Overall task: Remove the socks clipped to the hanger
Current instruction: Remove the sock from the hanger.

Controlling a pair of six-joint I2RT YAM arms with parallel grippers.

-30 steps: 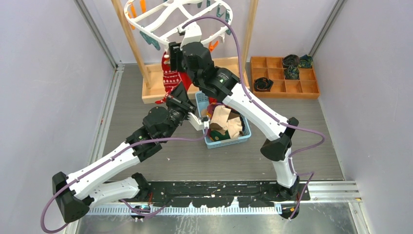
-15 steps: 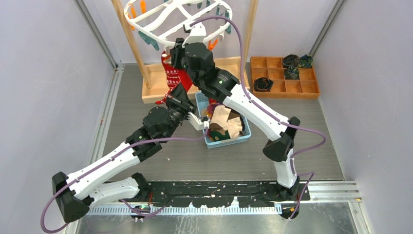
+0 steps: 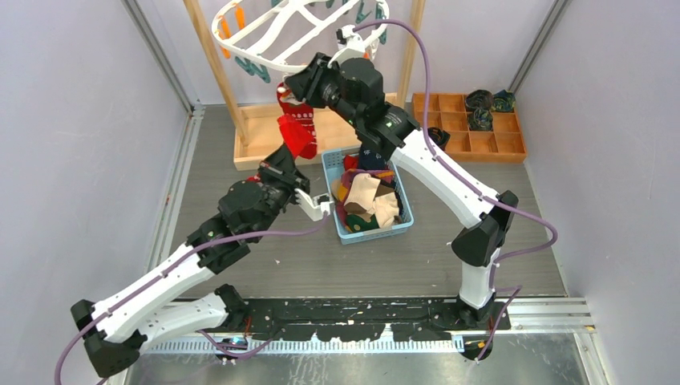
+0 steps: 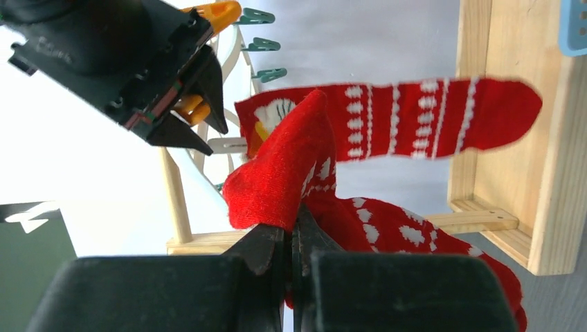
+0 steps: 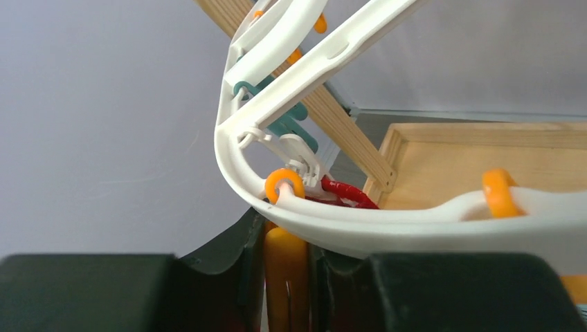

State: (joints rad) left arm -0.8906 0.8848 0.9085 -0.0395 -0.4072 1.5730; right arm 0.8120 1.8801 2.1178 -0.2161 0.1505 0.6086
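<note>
One red sock [image 4: 277, 180], centre of left wrist view, clenched in left gripper [image 4: 291, 232]. Right gripper [image 5: 285, 242] squeezes orange clip [image 5: 285, 270] under hanger [image 5: 387, 225]. Blue basket [image 3: 375, 233] mid-frame overhead; right arm hides some of the clips.

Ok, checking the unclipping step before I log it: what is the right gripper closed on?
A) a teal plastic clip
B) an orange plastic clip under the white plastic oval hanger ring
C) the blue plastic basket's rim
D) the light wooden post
B: in the right wrist view the right gripper has a finger pressed on each side of the orange plastic clip hanging beneath the white plastic oval hanger ring.
</note>
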